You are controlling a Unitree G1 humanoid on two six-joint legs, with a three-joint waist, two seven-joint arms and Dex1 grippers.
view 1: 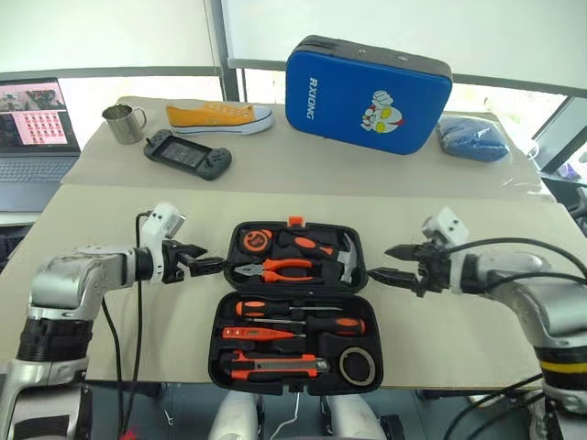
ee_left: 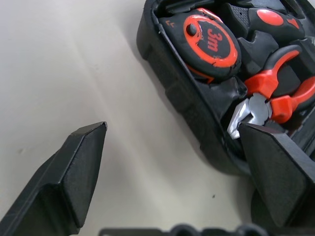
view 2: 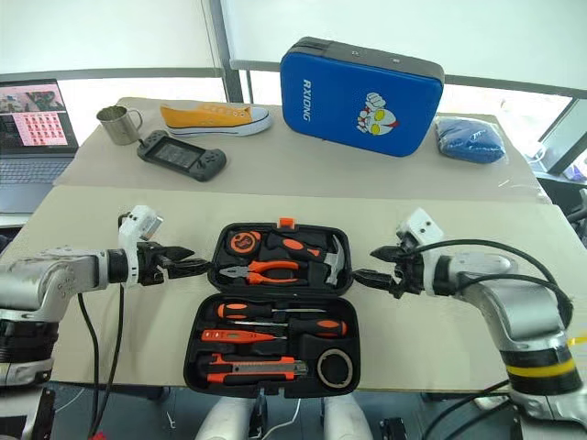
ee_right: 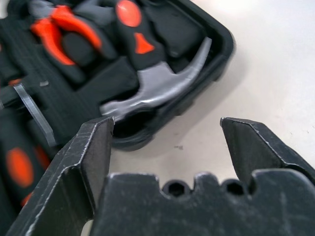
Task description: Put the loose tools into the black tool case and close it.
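Observation:
The black tool case (view 1: 217, 353) lies open flat at the table's near edge. Its near half holds two screwdrivers (view 1: 275, 308) (view 1: 316, 324), the slim orange pen-like tool (view 1: 254, 334) and the utility knife (view 1: 275, 368), each in a slot. My left gripper (view 1: 213, 258) hangs open just left of the case's far half, fingers pointing at it. On the other side my right gripper (view 1: 381, 261) is open too, just right of that half. In the left wrist view the left fingers (ee_left: 83, 162) straddle the case's corner. The right fingers (ee_right: 93, 147) frame the hammer-head corner. Neither gripper holds anything.
The far half holds a tape measure (view 1: 254, 240), pliers (view 1: 284, 269) and a hammer (view 1: 341, 259); a tape roll (view 1: 357, 365) sits in the near half. At the back stand a blue printed case (view 1: 367, 92), yellow shoe (view 1: 220, 116), game controller (view 1: 187, 154), metal mug (view 1: 124, 122), laptop (view 1: 35, 128) and blue cloth (view 1: 472, 137).

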